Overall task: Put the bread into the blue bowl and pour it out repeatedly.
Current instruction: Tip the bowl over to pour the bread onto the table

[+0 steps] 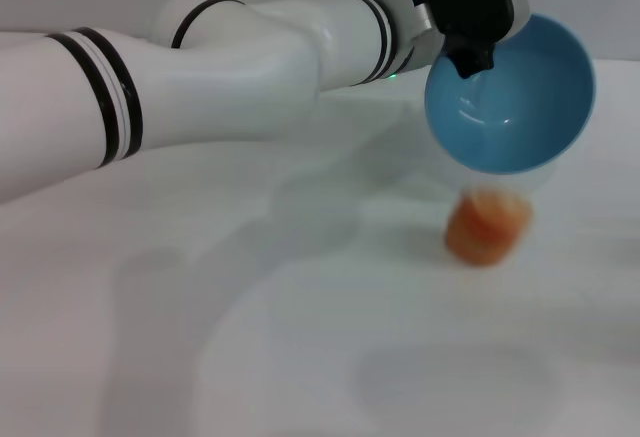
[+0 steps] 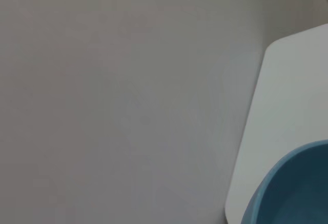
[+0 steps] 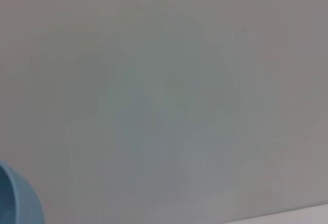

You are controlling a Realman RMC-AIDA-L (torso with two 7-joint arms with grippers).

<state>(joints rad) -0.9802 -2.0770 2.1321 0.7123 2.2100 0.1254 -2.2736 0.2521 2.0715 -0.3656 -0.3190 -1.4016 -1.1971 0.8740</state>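
My left arm [image 1: 200, 67] runs in from the left across the desk [image 1: 300, 337], reaching far over to the right side. My left hand [image 1: 470, 52] is pinching the rim of the blue bowl [image 1: 520, 97] at its upper left edge, holding it up off the desk and tipped hard so the opening faces forward and down. That tilt is the pour: bowl looks empty inside, nothing left in it. Bread [image 1: 487, 225] sits just below the bowl's lower rim, blurred, orange-tan, on or nearly on the desk; can't tell if it has settled. I judge this as the dump half of a cycle, next the bowl goes back upright and the bread goes back in. Right hand not visible anywhere, can't tell its state; its wrist view only catches a sliver of the bowl [image 3: 15, 198]. Desk is plain white, matte, soft shadows; wall behind is bare pale grey
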